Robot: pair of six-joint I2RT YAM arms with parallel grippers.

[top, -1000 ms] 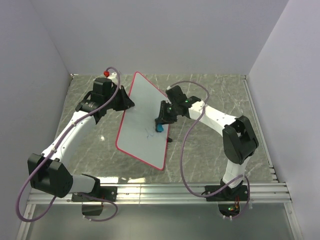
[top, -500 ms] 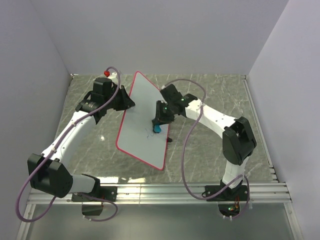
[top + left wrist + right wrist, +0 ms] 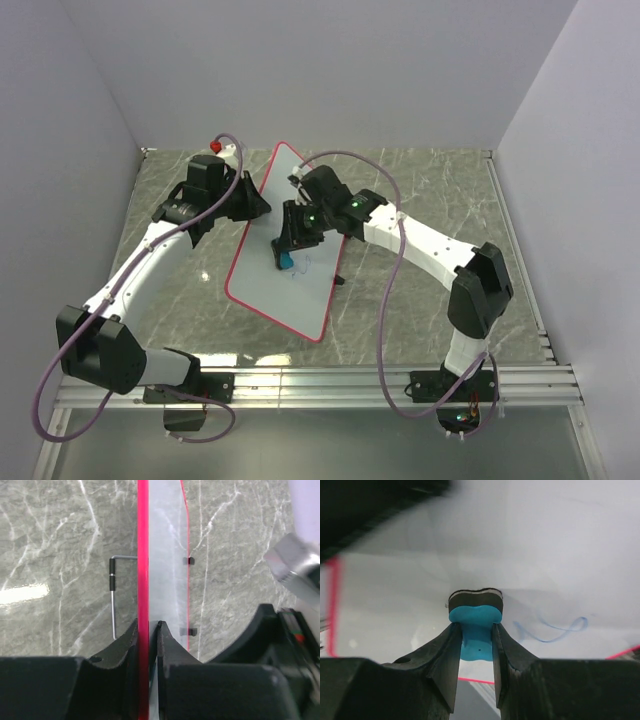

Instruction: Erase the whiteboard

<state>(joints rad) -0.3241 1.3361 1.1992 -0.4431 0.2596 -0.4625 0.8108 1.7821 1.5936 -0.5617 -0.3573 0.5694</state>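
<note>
Even light fills the overhead view, with faint shadows on the grey marble surface (image 3: pixel 460 185) around the large white rectangular board with a thin red rim (image 3: pixel 290 300). The left wrist view shows white glare left of the board and washed-out blur to its upper right; the right wrist view has a dark unfocused smear over its upper left.

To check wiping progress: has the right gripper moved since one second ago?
Yes. The right gripper, holding the eraser, went left across the whiteboard, farther from the right wall.
</note>
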